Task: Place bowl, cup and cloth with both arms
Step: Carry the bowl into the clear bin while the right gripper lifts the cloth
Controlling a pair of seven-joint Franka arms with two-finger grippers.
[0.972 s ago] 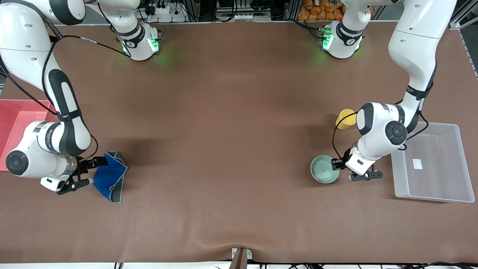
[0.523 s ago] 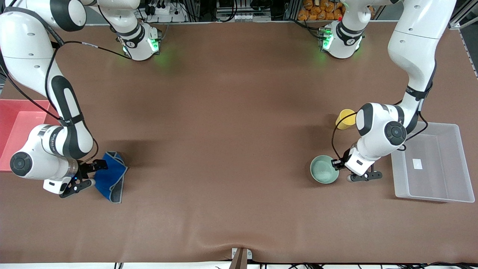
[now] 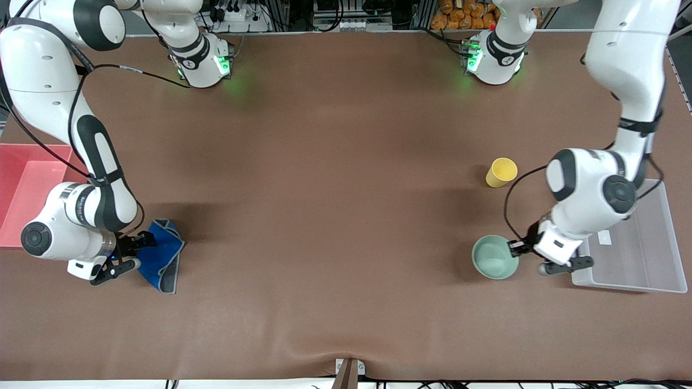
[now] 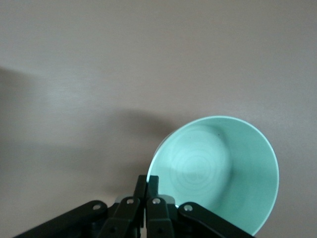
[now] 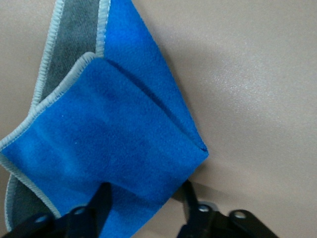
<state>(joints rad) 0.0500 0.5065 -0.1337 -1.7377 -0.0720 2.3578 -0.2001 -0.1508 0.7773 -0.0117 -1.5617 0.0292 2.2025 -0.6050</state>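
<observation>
The pale mint-green bowl [image 3: 493, 259] [image 4: 223, 168] hangs tilted just above the table beside the clear bin. My left gripper [image 3: 513, 248] [image 4: 147, 178] is shut on its rim, one finger inside and one outside. The yellow cup [image 3: 501, 172] stands upright, farther from the front camera than the bowl. The folded blue cloth [image 3: 162, 254] [image 5: 114, 148] with grey edging lies at the right arm's end of the table. My right gripper [image 3: 138, 252] [image 5: 145, 191] is low at the cloth's edge, with its fingers apart on either side of a blue corner.
A clear plastic bin [image 3: 627, 283] stands at the left arm's end, right beside the left hand. A red bin [image 3: 21, 162] sits at the table's edge at the right arm's end, beside the right forearm. The brown mat between the arms is bare.
The left arm has carried the bowl toward the clear bin and the front camera, uncovering the cup. The right gripper's fingers have narrowed around the cloth's corner.
</observation>
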